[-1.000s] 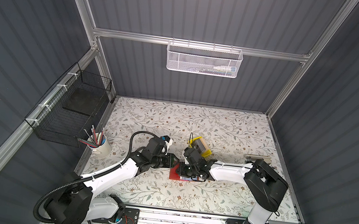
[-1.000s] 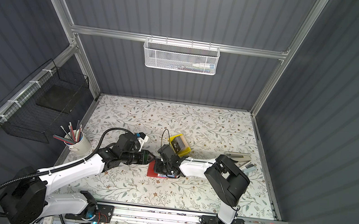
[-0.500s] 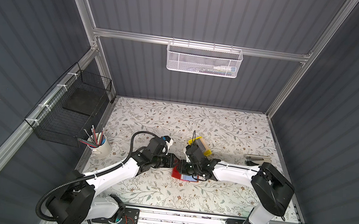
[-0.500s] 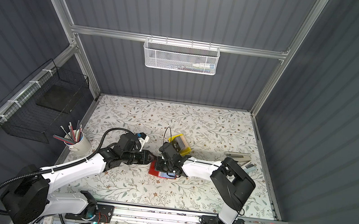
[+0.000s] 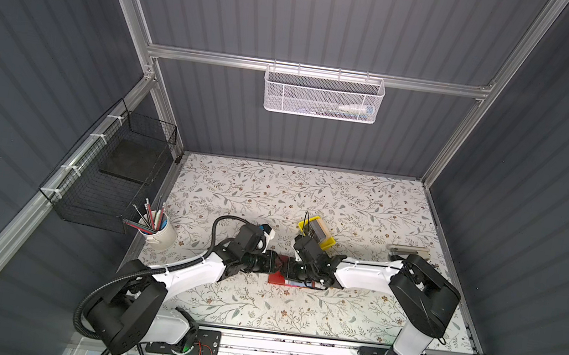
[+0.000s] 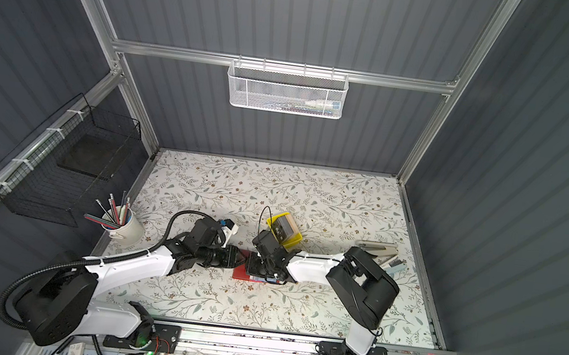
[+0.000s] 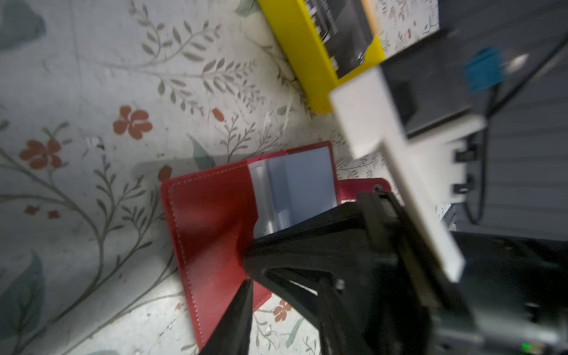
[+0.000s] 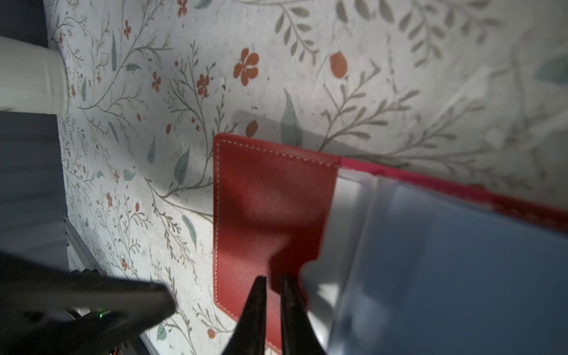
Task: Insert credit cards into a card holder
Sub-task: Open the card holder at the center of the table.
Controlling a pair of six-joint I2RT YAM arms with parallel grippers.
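Stitching on card holder shows only in wrist views.

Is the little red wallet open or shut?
Open. The card holder lies spread on the table, its red cover flat to one side and bluish clear sleeves showing inside.

Both top views are sharp and evenly lit from above, with dim grey walls and a bright flowery table. The wrist views are blurry up close, and near parts look smeared. Dark shadows fall across the red card holder.
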